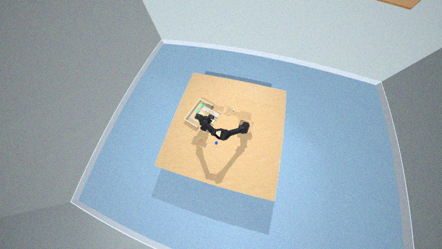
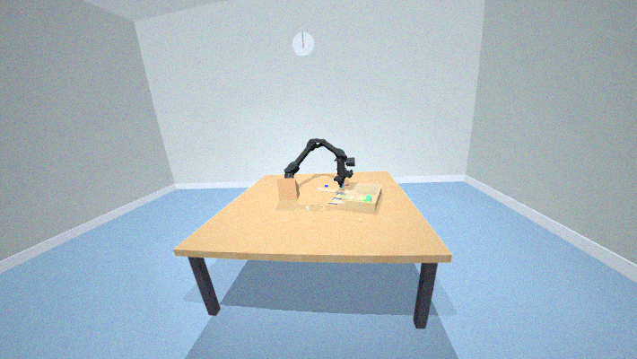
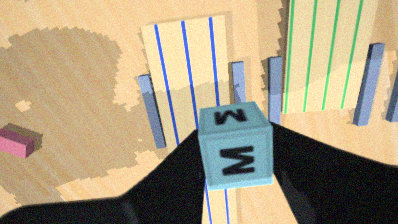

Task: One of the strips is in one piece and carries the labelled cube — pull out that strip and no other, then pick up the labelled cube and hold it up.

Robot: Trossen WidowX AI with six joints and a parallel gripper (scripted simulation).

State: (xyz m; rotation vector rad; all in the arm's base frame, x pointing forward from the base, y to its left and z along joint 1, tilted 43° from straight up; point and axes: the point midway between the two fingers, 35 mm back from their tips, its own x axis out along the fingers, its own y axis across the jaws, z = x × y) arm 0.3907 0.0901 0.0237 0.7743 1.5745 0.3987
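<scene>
My gripper (image 3: 230, 132) (image 2: 341, 185) is shut on the pale blue cube (image 3: 236, 162) marked M, with a finger on each side. In the wrist view the cube is held above the table, in front of a pale strip with blue lines (image 3: 173, 50). That strip lies between blue-grey rails; the cube and fingers hide part of it, so I cannot tell whether it is in one piece. A second strip with green lines (image 3: 321, 50) lies to the right. In the top view the arm hides the cube.
A pale walled tray (image 1: 193, 109) (image 2: 356, 206) stands by the strips, with green objects (image 1: 202, 106) (image 2: 368, 197) inside. A pink block (image 3: 12, 146) (image 1: 200, 140) and a blue ball (image 1: 216, 142) (image 2: 327, 186) lie on the table. A brown box (image 2: 288, 188) stands under the arm's base.
</scene>
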